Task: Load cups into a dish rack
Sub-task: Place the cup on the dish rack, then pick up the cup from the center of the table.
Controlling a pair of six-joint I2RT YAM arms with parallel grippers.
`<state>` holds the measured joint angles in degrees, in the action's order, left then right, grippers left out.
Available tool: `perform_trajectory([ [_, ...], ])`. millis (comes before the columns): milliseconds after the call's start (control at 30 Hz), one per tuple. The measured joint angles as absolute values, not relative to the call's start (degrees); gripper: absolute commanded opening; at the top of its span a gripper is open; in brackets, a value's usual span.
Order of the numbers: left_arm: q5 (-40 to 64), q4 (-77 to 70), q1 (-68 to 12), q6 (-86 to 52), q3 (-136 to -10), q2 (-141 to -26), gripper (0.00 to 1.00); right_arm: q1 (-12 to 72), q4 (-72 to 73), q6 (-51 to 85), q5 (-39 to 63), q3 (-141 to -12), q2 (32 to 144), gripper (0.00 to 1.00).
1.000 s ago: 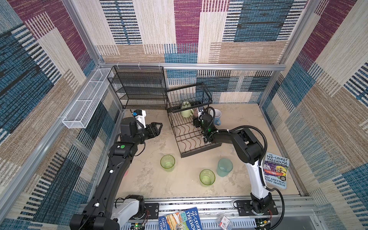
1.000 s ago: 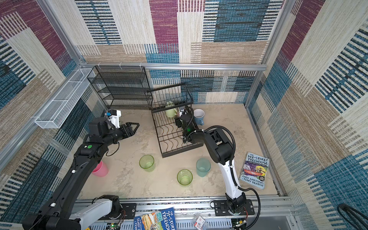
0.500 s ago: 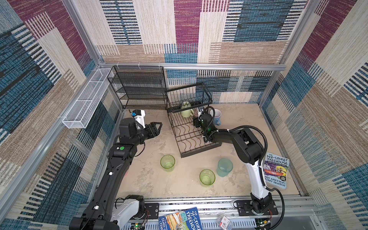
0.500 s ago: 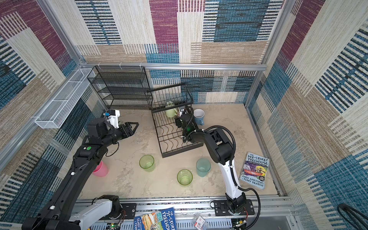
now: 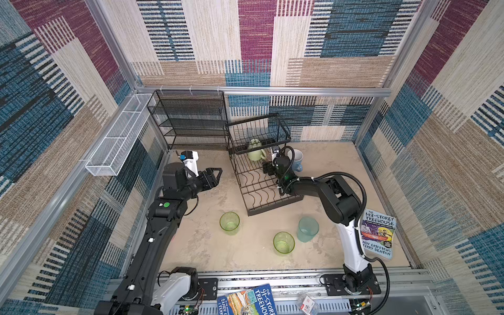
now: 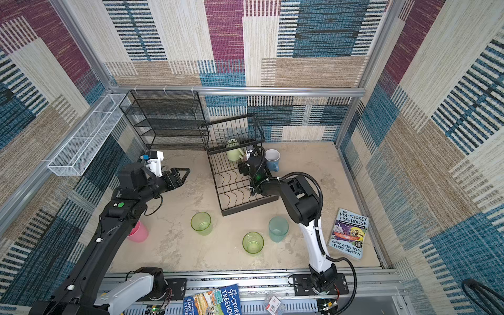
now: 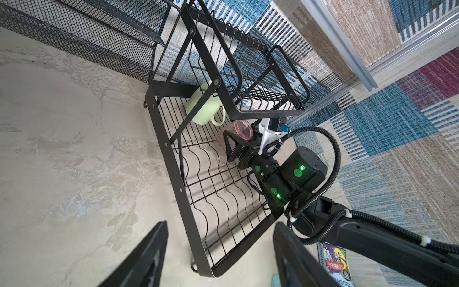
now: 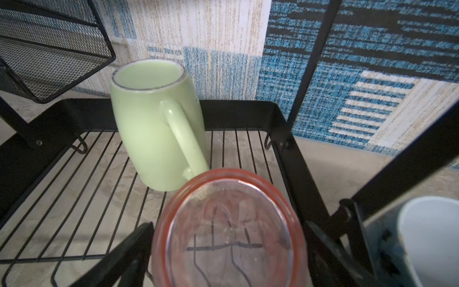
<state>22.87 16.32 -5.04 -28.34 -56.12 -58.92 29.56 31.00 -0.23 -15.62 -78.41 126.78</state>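
A beige, mottled tabletop (image 5: 196, 240) like rough plaster carries everything. A black wire dish rack (image 5: 274, 206) stands on it from the centre toward 12 o'clock. A black mesh shelf unit (image 5: 191, 122) stands at 11 o'clock against the far wall. A blue mug (image 5: 297, 159) sits upright at 1 o'clock, just beside the rack. A green tumbler (image 5: 229, 223) stands at 7 o'clock, a second green tumbler (image 5: 283, 242) at 6 and a teal tumbler (image 5: 308, 229) near it at 5. A book (image 5: 378, 234) lies at 4 o'clock by the wall. In a top view, a pink cup (image 6: 137, 231) shows at 8 o'clock, half hidden.
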Motion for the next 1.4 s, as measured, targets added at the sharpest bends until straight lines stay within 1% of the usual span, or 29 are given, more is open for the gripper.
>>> perform_trajectory([
  [33, 22.87, 16.32, -5.04, -28.34, -56.12, -58.94, 0.73, 29.56, 31.05, -0.21, -15.64, -77.93, 126.52, 1.0],
  [300, 21.67, 16.58, -5.06, -28.18, -56.1, -58.61, 0.81, 29.65, 32.34, -0.21, -15.64, -72.77, 123.0, 1.0],
  [567, 19.59, 17.91, -5.34, -28.1, -56.05, -58.06, 0.81, 30.85, 34.83, 0.16, -15.68, -67.05, 118.8, 1.0],
  [867, 18.11, 22.37, -5.39, -28.32, -55.27, -54.85, 0.77, 33.58, 37.47, 1.58, -17.67, -56.1, 108.77, 1.0],
  [1033, 17.47, 26.63, -5.41, -28.56, -52.58, -52.84, 0.73, 35.44, 35.75, 4.51, -21.26, -52.36, 101.47, 1.0],
  [1167, 16.84, 30.28, -5.82, -29.06, -49.95, -52.25, 0.7, 36.84, 30.89, 8.25, -23.64, -49.5, 94.7, 0.99],
  [1300, 16.36, 34.61, -7.64, -30.24, -48.42, -53.63, 0.65, 37.21, 21.26, 12.25, -24.05, -49.69, 89.84, 0.99],
  [1400, 14.11, 37.78, -9.85, -30.7, -48.49, -55.48, 0.62, 37.21, 12.84, 14.41, -23.62, -50.59, 87.07, 0.98],
])
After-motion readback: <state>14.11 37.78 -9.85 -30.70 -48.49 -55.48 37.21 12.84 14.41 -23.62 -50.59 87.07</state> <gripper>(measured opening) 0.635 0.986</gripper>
